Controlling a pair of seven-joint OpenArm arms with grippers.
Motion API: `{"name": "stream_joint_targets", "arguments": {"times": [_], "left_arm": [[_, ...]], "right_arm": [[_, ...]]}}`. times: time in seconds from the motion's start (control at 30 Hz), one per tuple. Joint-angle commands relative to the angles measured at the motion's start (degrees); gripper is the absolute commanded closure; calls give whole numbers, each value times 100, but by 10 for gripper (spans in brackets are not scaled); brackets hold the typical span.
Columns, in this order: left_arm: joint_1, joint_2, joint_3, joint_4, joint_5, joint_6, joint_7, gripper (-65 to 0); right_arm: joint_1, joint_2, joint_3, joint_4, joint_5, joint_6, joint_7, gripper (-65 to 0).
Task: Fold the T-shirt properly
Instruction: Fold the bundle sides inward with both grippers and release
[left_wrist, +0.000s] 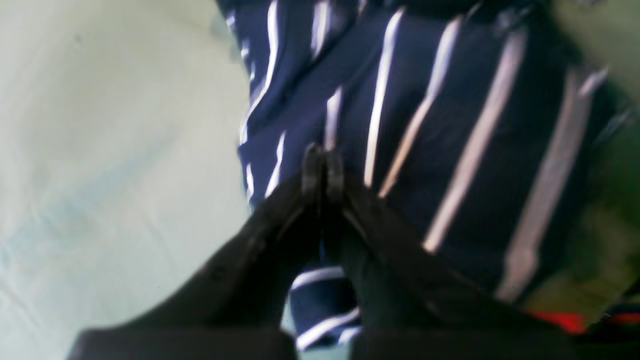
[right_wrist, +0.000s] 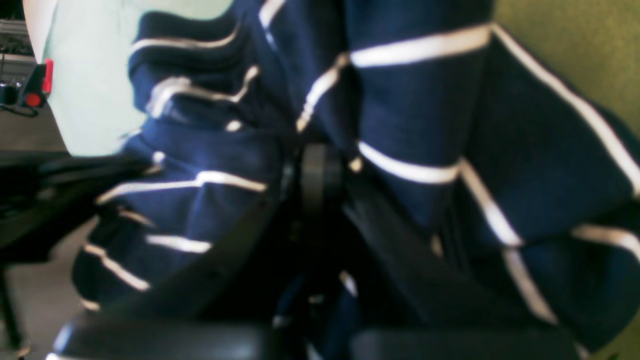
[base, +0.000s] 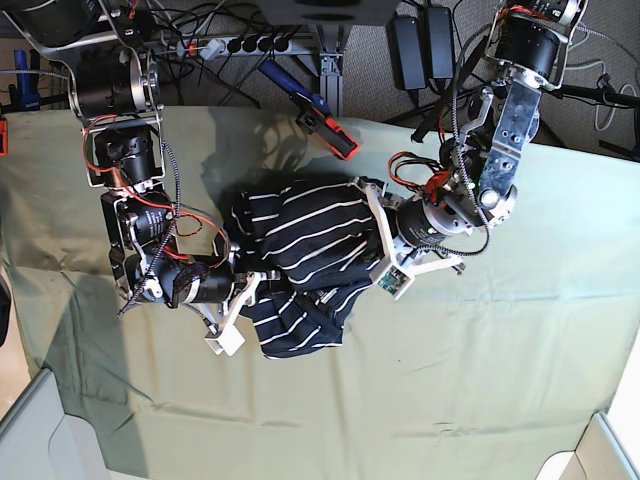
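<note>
both end effectors (base: 262, 285) (base: 372, 225) pinch the t-shirt (base: 300, 235).

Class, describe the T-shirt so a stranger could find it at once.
Look to the middle of the pale green cloth covering the table. Bunched there lies the T-shirt: the only dark navy fabric with thin white stripes.
</note>
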Motion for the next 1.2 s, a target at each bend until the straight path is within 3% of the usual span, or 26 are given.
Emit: {"name": "stream_joint_targets", "arguments": {"times": [0.0, 0.1, 0.67, 0.87, 0.97, 1.17], "left_arm": [[-103, -2, -28, -66, 90, -81, -238, 0], [-216, -2, -28, -501, 278, -74, -476, 0], [-1419, -20, -28, -2184, 341, 50, -669, 0], [-1574, -72, -39, -2208, 361, 240, -680, 0], [-1617, -103, -46, -2129, 374, 640, -605, 0], [-1585, -116, -70, -1309, 511, 678, -293, 0]], "right_arm": [[125, 79, 22, 37, -127, 535, -70, 0], [122, 81, 22, 37, -125, 535, -195, 0], [107, 79, 22, 37, 109, 535, -378, 0], [109, 79, 24, 37, 236, 533, -380, 0], [109, 85, 24, 37, 260, 533, -382, 0], [109, 114, 24, 59, 505, 535, -382, 0]]}}
